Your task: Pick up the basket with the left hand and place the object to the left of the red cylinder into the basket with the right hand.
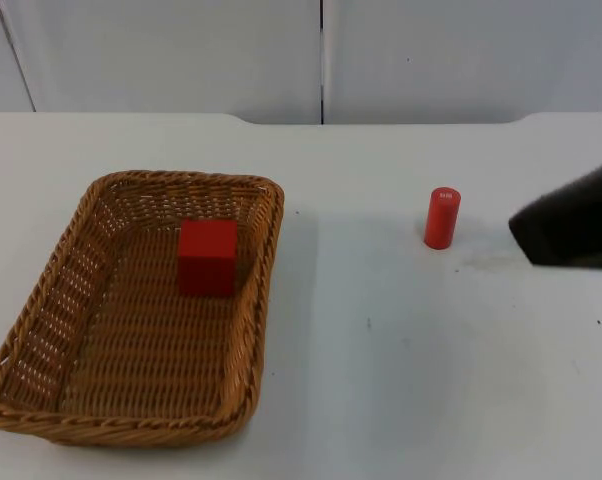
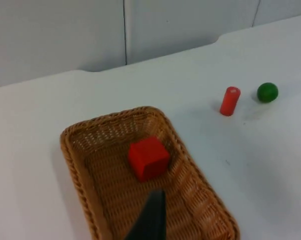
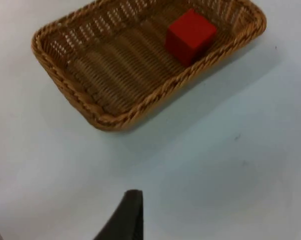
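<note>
A red cube (image 1: 207, 257) is seen inside the basket (image 1: 51, 300). The right gripper (image 3: 125, 220) is held well right of the basket, the left gripper (image 2: 150, 220) above it. Neither jaw gap can be told.

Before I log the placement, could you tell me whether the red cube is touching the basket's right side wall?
Apart. In the top view the red cube sits on the woven wicker basket floor, with a strip of weave between it and the right wall.

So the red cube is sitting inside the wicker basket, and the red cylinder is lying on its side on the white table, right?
Not quite: the red cylinder stands upright on the white table, as the top view shows. The red cube does sit inside the wicker basket.
</note>
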Robot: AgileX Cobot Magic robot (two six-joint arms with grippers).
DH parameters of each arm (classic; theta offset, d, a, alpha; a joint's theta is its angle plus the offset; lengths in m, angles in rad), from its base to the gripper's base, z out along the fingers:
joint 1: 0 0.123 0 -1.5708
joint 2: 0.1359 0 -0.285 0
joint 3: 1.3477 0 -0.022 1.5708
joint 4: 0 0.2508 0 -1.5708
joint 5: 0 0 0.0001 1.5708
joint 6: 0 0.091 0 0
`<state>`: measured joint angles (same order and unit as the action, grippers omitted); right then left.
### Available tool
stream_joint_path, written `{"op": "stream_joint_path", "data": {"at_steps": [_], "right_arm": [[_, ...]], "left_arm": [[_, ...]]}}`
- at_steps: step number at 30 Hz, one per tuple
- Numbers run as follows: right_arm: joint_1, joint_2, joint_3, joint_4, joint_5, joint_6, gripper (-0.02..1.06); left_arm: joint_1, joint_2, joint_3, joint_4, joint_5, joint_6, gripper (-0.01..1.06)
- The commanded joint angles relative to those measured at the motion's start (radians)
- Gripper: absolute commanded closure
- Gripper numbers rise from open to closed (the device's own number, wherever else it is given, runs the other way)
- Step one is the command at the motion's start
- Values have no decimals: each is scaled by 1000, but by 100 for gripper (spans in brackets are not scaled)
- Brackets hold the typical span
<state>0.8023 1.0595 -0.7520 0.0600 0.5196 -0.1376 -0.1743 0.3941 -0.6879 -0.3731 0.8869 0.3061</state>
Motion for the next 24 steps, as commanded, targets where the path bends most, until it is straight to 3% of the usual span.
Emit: {"op": "stream_joint_path", "data": {"at_steps": [1,4,9,19,24], "right_arm": [[-1,-5,21,3,-26,-1,10],[-1,-5,53,3,-51,-1,10],[-1,-5,66,5,-75,-1,10],[-1,-101,66,-6,-117,-8,10],[-1,-226,66,-8,-64,-8,10]], "left_arm": [[-5,-32,5,42,31,-32,22],[-5,-91,5,118,92,-107,22],[-5,-150,11,155,166,-118,22],[-5,-309,141,246,168,-219,22],[-5,-394,173,322,170,-265,22]]}}
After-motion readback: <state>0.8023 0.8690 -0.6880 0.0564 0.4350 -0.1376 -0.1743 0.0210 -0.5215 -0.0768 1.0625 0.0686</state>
